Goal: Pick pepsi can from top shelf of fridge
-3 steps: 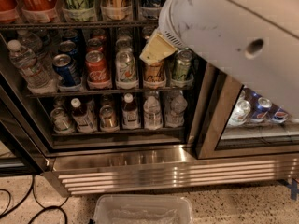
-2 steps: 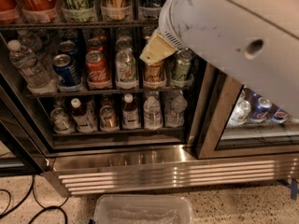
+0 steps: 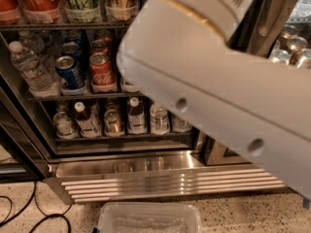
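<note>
White arm (image 3: 214, 96) blocks the fridge (image 3: 146, 166), hiding the tool, whose state I cannot tell; pepsi can (image 3: 70, 72) uncovered

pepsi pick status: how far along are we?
Done: the fridge looks open, and the white arm is in front of its racks. In hand: the reach; the claw is hidden behind the arm, so no grasp is confirmed. Left: grip and lift. The front pepsi can in view stands untouched beside a Coca-Cola can, one rack below the top shelf in view.
</note>
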`<action>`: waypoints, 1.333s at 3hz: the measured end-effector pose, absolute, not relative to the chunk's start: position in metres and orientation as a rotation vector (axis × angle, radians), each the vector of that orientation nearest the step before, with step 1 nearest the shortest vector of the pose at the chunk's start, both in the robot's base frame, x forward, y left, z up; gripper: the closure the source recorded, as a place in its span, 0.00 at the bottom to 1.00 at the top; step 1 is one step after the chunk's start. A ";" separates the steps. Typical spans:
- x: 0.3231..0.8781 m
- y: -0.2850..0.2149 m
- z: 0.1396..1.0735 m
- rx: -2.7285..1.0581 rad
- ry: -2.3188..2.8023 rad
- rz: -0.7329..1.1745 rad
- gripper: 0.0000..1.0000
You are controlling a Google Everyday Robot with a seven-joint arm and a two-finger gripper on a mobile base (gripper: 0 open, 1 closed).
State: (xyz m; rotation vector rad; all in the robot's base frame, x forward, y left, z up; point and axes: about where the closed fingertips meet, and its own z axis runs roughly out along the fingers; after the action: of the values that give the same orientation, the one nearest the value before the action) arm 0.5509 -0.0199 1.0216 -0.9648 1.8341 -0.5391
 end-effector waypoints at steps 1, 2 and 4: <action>0.564 -0.030 1.028 -0.823 1.869 -0.618 0.00; 0.562 -0.036 1.038 -0.734 1.875 -0.610 0.00; 0.560 -0.033 1.038 -0.657 1.880 -0.566 0.00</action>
State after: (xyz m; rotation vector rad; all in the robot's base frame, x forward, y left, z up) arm 0.5597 -0.0334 1.0379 -0.6571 1.8795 -0.5664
